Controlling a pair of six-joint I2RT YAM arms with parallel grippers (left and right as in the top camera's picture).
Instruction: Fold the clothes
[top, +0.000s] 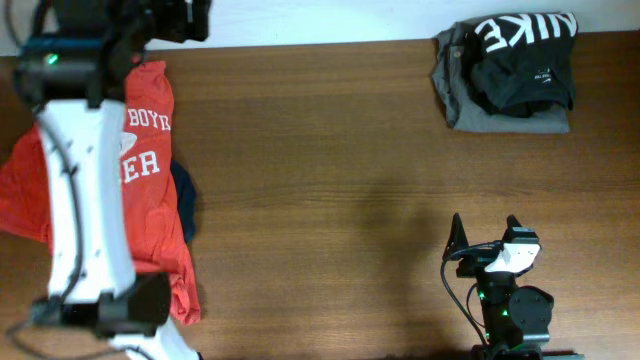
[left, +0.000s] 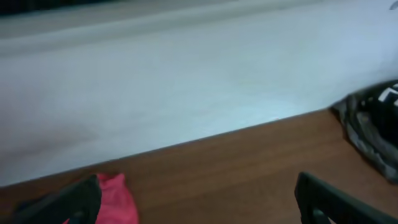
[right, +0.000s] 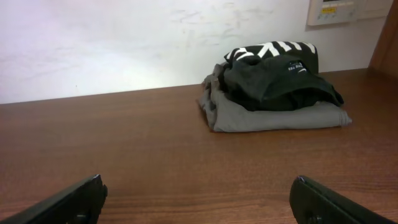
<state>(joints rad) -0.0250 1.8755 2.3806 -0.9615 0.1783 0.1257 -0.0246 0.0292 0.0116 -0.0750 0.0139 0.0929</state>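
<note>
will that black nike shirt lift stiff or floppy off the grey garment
Probably floppy: the black Nike shirt lies bunched in soft creases, so it would likely drape and unfold from a pinch. It may drag the grey garment beneath, since cloth rests on cloth.

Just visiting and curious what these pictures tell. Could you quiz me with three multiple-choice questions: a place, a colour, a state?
1. Where does the Nike shirt lie? A in a basket; B on the grey garment; C on a chair.
2. What colour is the left shirt? A yellow; B green; C red.
3. The right gripper is: A open, empty; B shut on a shirt; C shut on a cup.
Answers: B, grey cloth shows beneath it; C, it is plainly red; A, its fingers stand wide apart with nothing between.
</note>
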